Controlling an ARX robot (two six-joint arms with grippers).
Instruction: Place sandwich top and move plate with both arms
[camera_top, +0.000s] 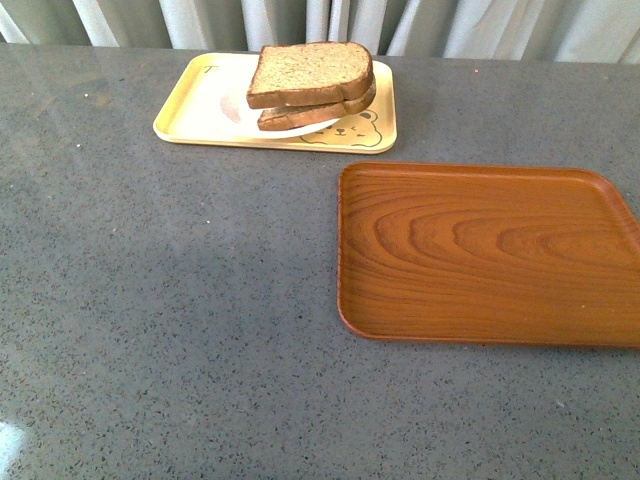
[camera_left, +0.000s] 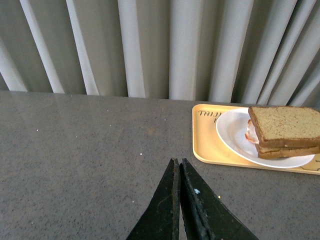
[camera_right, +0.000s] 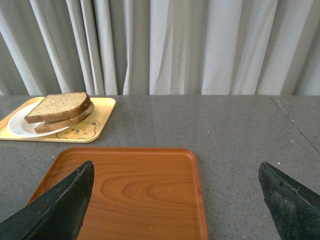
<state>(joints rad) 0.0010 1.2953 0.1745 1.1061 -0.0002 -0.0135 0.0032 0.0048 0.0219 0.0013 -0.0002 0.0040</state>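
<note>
The left jaws (camera_left: 178, 167) are pressing together with nothing between them above bare grey worktop (camera_top: 180, 300), while the right jaws (camera_right: 175, 172) are gaping wide and empty over the brown wood-grain tray (camera_right: 125, 190). The sandwich top (camera_top: 310, 73) is lying flat on the lower slice (camera_top: 318, 110), its long axis running across the front view, on the white plate (camera_left: 232, 132) that is sitting in the yellow bear-print tray (camera_top: 200, 115) near the worktop's far edge by the curtain (camera_right: 165, 45). Open worktop is stretching between the two trays and toward the robot.
</note>
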